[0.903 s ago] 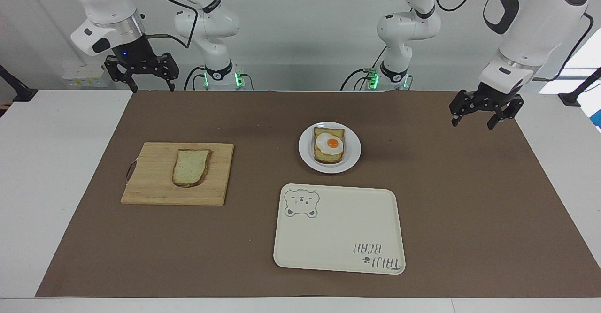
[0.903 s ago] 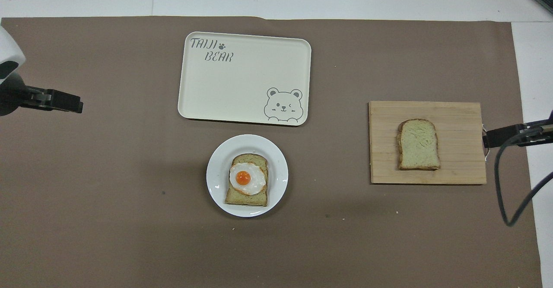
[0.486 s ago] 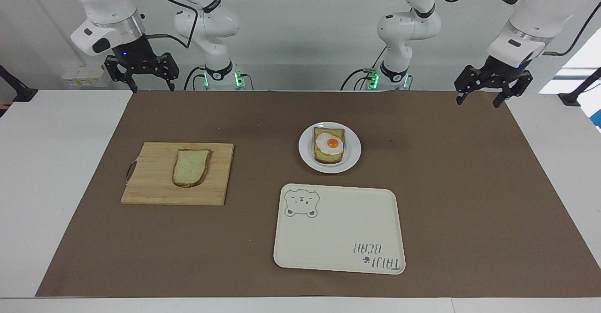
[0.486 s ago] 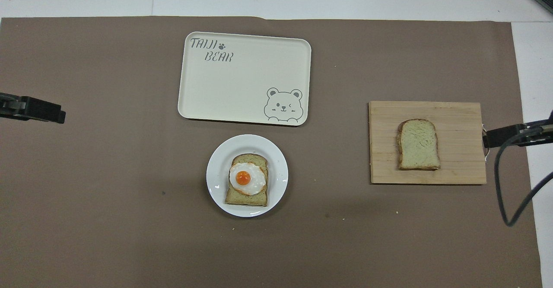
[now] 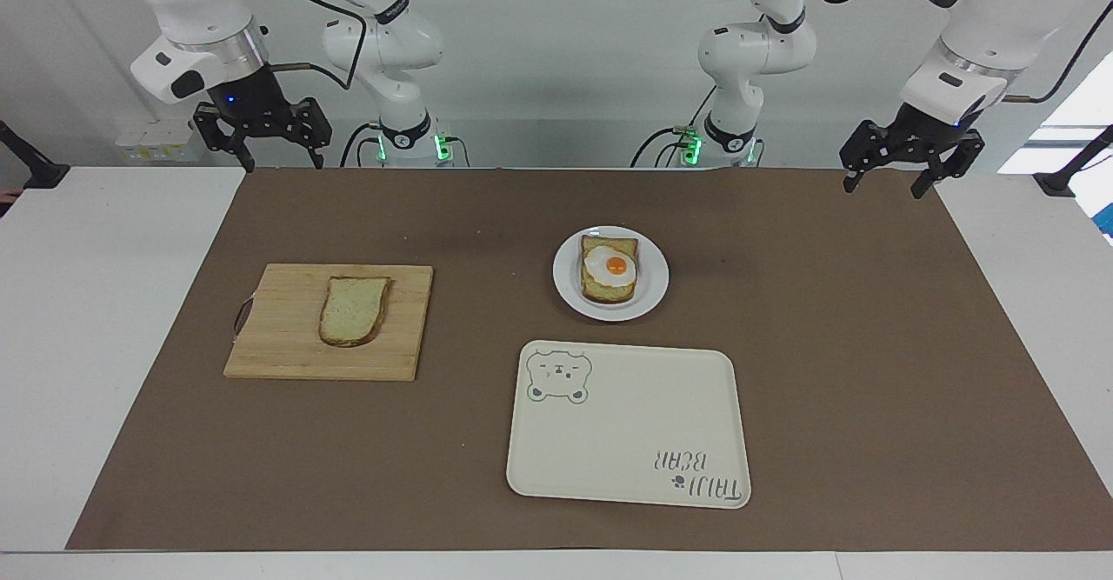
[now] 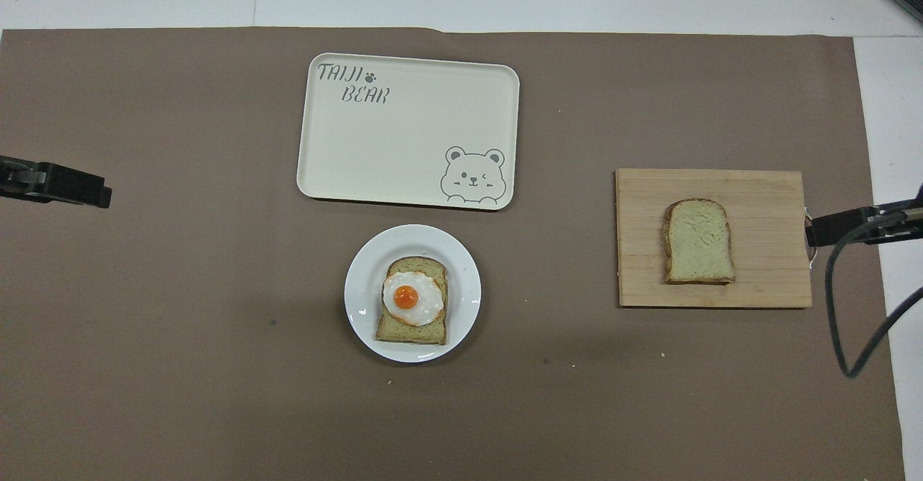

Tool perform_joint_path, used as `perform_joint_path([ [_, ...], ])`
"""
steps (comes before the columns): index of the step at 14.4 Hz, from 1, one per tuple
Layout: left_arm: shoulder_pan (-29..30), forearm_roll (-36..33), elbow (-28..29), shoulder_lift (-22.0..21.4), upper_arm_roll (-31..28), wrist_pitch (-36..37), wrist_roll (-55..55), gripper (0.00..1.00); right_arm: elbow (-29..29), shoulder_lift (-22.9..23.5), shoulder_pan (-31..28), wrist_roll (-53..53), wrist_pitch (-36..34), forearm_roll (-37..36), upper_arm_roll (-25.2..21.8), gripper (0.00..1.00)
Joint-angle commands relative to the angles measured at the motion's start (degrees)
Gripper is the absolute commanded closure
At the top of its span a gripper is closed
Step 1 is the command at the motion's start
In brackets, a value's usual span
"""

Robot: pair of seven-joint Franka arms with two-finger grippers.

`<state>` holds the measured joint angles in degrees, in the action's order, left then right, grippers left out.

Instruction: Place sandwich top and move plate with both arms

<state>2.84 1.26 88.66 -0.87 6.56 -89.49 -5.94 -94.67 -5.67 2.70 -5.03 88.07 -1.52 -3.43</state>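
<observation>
Nothing of the task is done yet, judging by how things lie. The sandwich top [image 5: 353, 310] lies flat on a wooden cutting board [image 5: 287, 350] toward the right arm's end of the counter [image 5: 869, 371], untouched. The plate [image 5: 654, 277] sits near the middle, just nearer to the robots than the cream bear tray [image 5: 626, 441], and carries one toast slice with a fried egg [image 5: 610, 269] on it, uncovered. Left to do, as I read it: pick up the plain slice, lay it over the egg, then shift the plate with both arms, probably onto the tray.

The right claw [image 5: 261, 141] hangs in the air over the counter's edge at the robots' end, near the board's end of the mat, released and holding nothing. The left claw [image 5: 909, 167] hangs over the mat's corner at its own end, also released and empty. Neither touches anything.

The count: two arms, two claws, two bread slices, one egg, one plate, one tray, one cutting board.
</observation>
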Motion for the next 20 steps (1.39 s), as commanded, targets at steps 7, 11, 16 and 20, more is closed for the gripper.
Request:
perform_joint_path([
  [7,-0.38,-0.64,0.20,-0.27,0.03,0.81,-0.30,0.00,-1.66,-1.27,-0.23,-1.13,1.40,0.29,0.00,0.00],
  [11,-0.38,-0.64,0.99,-0.80,0.03,0.72,-0.56,0.00,-2.10,-1.54,-0.67,-1.21,1.31,0.29,0.00,0.00],
  [16,-0.38,-0.56,1.43,-0.89,0.03,0.63,-0.39,0.00,-2.19,-1.54,-0.85,-1.21,1.40,0.29,0.00,0.00],
  [20,-0.47,-0.56,1.25,-0.89,0.03,0.80,-0.56,0.00,-3.50,-1.19,-1.81,-1.82,1.75,0.38,-0.35,0.00],
])
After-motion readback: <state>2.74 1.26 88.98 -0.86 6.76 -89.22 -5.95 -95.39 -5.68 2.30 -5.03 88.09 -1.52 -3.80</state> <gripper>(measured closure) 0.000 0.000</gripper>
